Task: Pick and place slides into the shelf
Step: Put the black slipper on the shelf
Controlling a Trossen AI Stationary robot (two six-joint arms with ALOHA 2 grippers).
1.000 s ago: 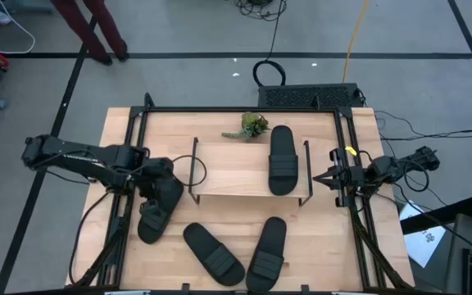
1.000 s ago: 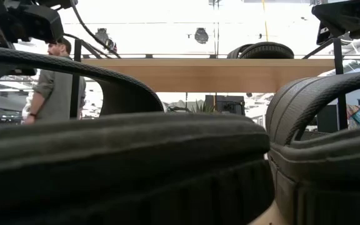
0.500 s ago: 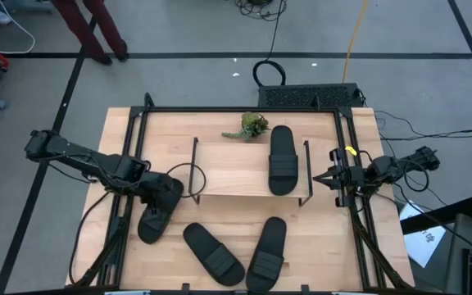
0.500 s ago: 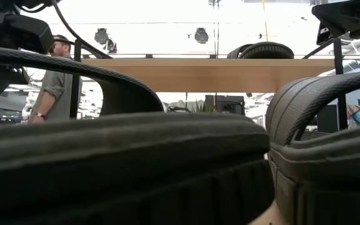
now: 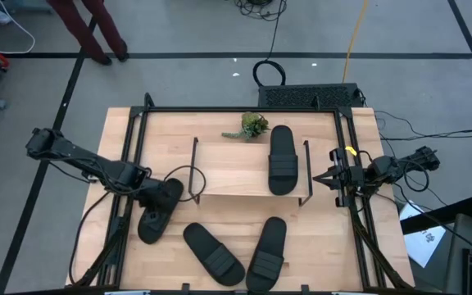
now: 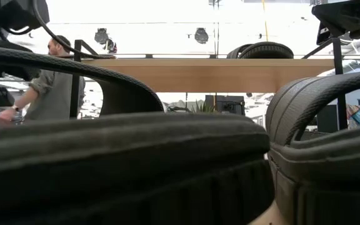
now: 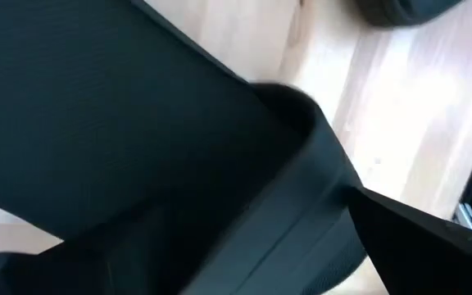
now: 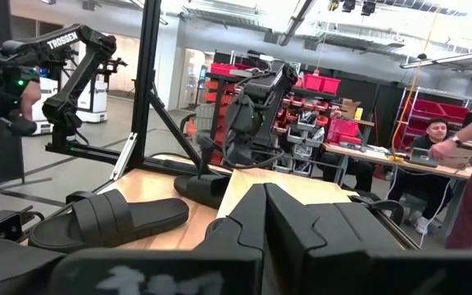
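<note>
The wooden table (image 5: 318, 246) is seen from above, framed by black rails, with both arms reaching in from its sides. The shelf (image 5: 244, 176) stands at mid-table, between the 2 grippers, its light wood top board carried on thin black wire sides. 4 black slides are in view. 1 slide (image 5: 282, 160) lies lengthwise on the shelf's top board, nearer the right gripper (image 5: 328, 177) than the left. 2 more lie on the table in front of the shelf: the middle slide (image 5: 212, 253) angled, and the right-front slide (image 5: 268, 253) just beside it, their near ends close together. The fourth, the left-front slide (image 5: 155, 215), lies on the table directly under the left gripper (image 5: 167, 197).

The left gripper is lowered over the strap end of that slide, jaws spread wide apart; in the left wrist view the ribbed strap shows in the lower middle, and whether the fingers touch it cannot be told. The right gripper is held just beside the shelf's right wire side, fingers pressed together on nothing.

A small green plant (image 5: 252, 125) lies on the table just behind the shelf.
</note>
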